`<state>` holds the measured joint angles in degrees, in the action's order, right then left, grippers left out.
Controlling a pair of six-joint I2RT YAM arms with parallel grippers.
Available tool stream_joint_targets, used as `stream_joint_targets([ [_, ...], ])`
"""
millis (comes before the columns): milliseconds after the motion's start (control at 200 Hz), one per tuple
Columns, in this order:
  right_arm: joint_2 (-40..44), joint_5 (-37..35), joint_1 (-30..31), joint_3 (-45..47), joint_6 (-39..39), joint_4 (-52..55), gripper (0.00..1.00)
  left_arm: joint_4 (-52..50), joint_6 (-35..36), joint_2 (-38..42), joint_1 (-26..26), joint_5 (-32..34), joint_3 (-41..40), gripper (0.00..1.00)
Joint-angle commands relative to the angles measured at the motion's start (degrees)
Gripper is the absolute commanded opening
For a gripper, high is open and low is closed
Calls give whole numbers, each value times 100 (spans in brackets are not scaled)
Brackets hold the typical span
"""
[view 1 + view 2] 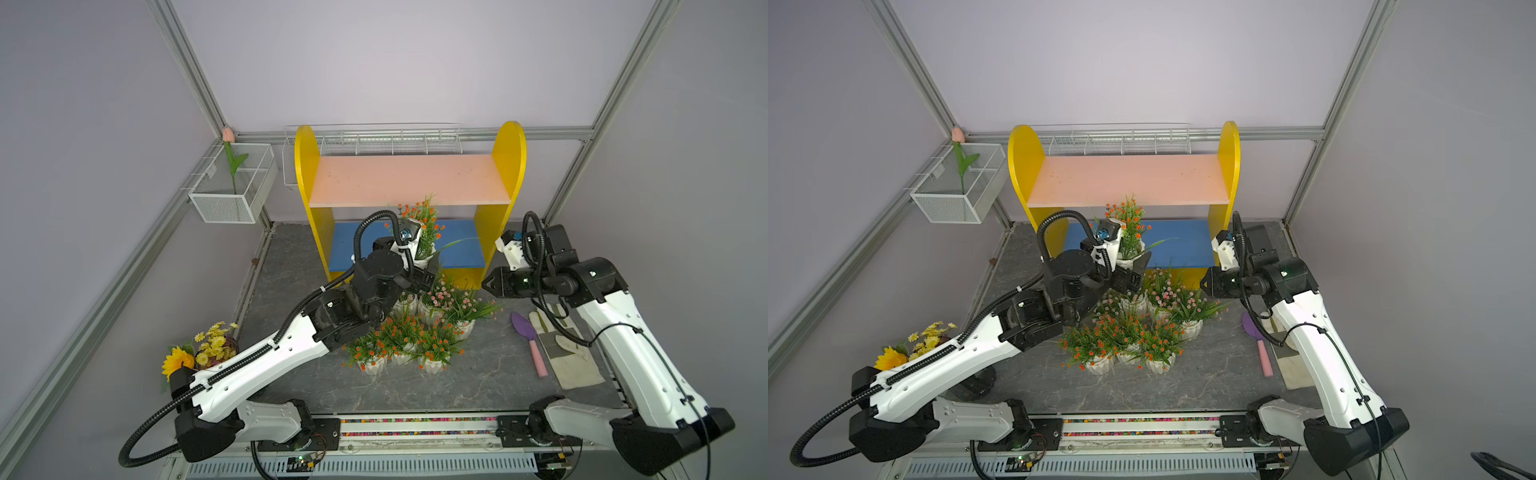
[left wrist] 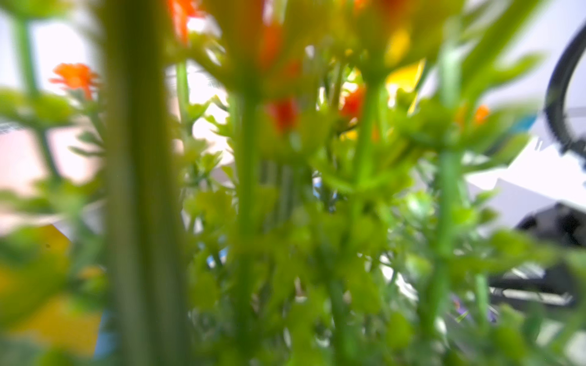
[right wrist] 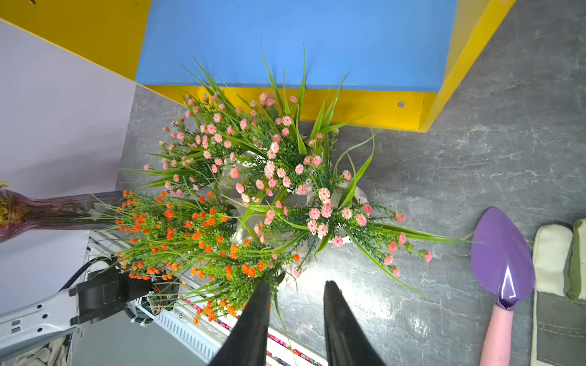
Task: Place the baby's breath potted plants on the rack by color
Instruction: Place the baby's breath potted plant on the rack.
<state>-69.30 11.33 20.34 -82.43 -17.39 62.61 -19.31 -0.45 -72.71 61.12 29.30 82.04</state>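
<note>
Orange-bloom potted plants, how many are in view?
4: one orange plant held by the left gripper near the blue board; three pots in a row on the table. Foliage could hide another.

The left wrist view is filled by blurred stems of the orange-bloomed plant (image 2: 247, 190), and the left end effector (image 1: 1136, 270) is hidden there. The bouquet (image 1: 212, 343) is partly covered by the left arm; the glove (image 3: 558, 285) is partly covered by the right arm.
</note>
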Motion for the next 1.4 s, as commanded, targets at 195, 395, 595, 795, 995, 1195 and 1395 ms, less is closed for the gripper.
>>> stream_joint_targets([
  [195,563,-202,-26,730,-222,-392,33,-1057,-195,-374,-299,234,1805,29],
  [395,801,-61,-17,1053,-367,-538,33,-1290,-131,-920,-765,287,2802,30],
  [595,1026,-153,-12,1184,-371,-482,33,-1231,-193,-1530,-1536,-91,3563,30],
  [795,1219,-240,-14,1221,-351,-316,34,-1307,-104,-2184,-2093,-263,4419,29],
  [995,1385,-333,-12,1222,-354,-229,34,-1443,-172,-2833,-2626,-304,5165,29],
  [1195,1471,-381,-11,1230,-381,-137,34,-1286,-358,-3126,-2947,-19,5321,28],
  [1395,1598,-482,-13,1187,-384,1,35,-1158,-476,-3277,-3116,102,5394,28],
])
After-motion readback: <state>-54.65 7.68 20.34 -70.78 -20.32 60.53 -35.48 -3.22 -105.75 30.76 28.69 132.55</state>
